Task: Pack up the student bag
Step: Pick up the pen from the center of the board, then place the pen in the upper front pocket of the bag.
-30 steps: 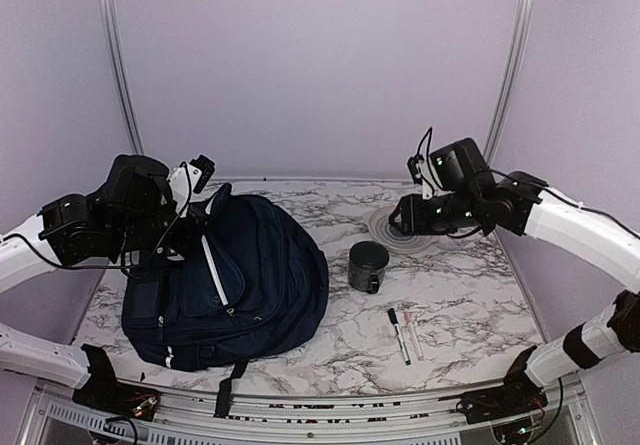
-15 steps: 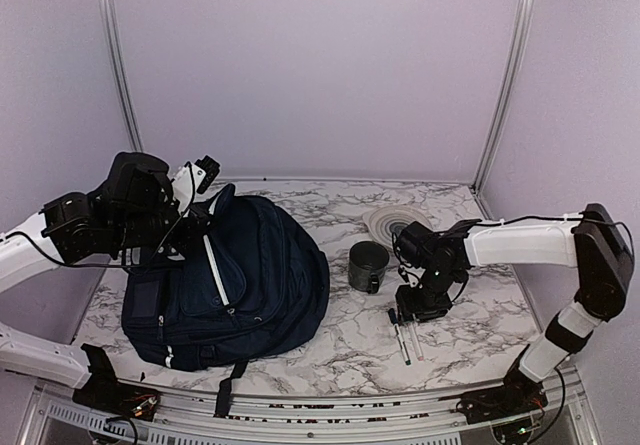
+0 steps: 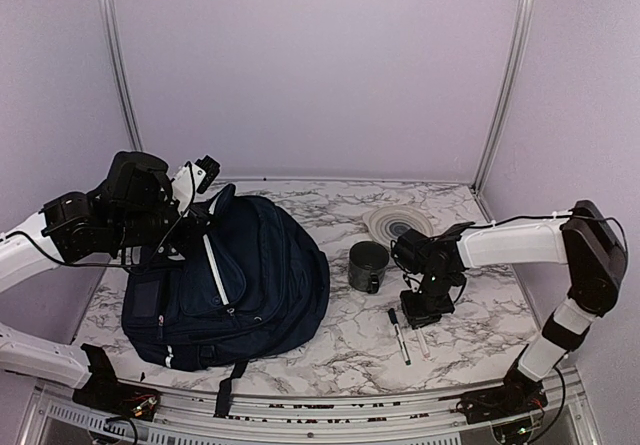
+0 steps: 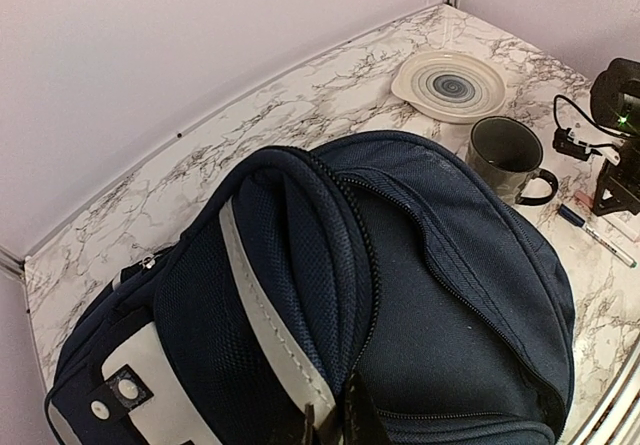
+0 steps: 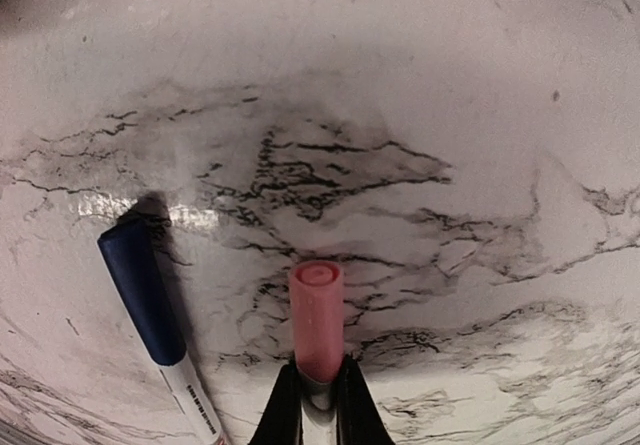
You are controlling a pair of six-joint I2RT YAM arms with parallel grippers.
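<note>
The student bag, a navy backpack with a pale stripe, lies at the left of the marble table. My left gripper is shut on the fabric at the bag's upper rim, beside the zip, and holds that edge raised. The bag fills most of the lower half of the left wrist view. Right of the bag, my right gripper points down at the table and is shut on a pink-capped marker. A blue-capped marker lies on the table just left of it, apart from the fingers.
A dark green mug stands between the bag and the right gripper. A ribbed white plate sits behind it. The blue-capped marker lies toward the table's front edge. Lilac walls close in the back and both sides.
The right arm swung down from above the plate to the markers, and its jaws closed on the pink-capped one. The left arm and the bag stayed put.
</note>
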